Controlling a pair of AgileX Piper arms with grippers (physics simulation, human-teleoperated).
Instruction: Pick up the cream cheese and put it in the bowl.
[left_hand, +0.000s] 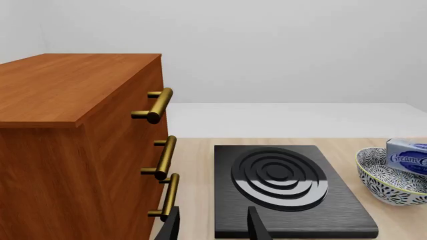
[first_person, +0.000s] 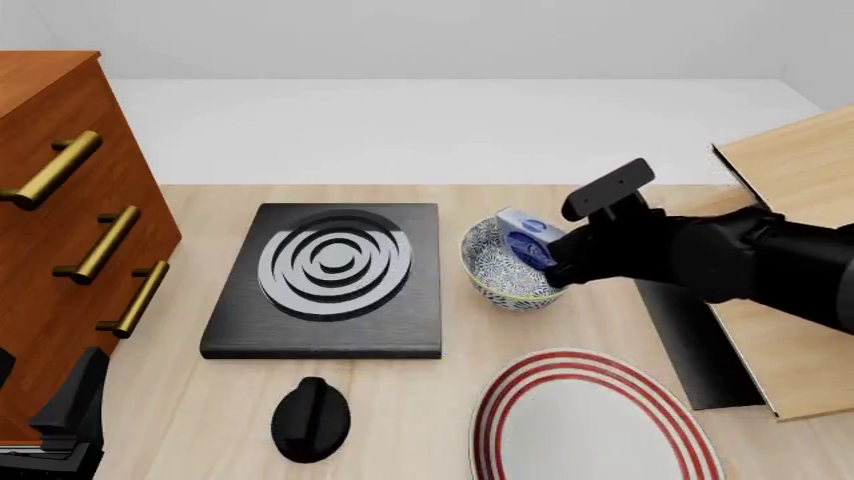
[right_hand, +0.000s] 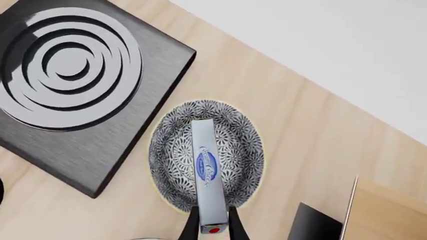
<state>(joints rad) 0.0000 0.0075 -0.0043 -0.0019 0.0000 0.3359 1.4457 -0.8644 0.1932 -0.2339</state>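
Now right gripper (right_hand: 212, 226) clamps cream cheese (right_hand: 205, 167) on edge over bowl (right_hand: 175, 155); left gripper (left_hand: 212, 226) apart, empty.

"Cream" on the cream cheese (left_hand: 408, 157)

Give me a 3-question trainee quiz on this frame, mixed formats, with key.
1. True or false: the right gripper is shut on the cream cheese.
2. Multiple choice: in the front view, the cream cheese is
A. flat on the red-ringed plate
B. on the burner plate
C. held on edge above the bowl
D. inside a cabinet drawer
3. Fill in: the left gripper is ____ and holds nothing.

Key
1. True: its fingers clamp the end with the red mark.
2. C: it stands over the bowl's opening, gripped, not yet released.
3. Open: its fingers stand apart, near the cabinet.
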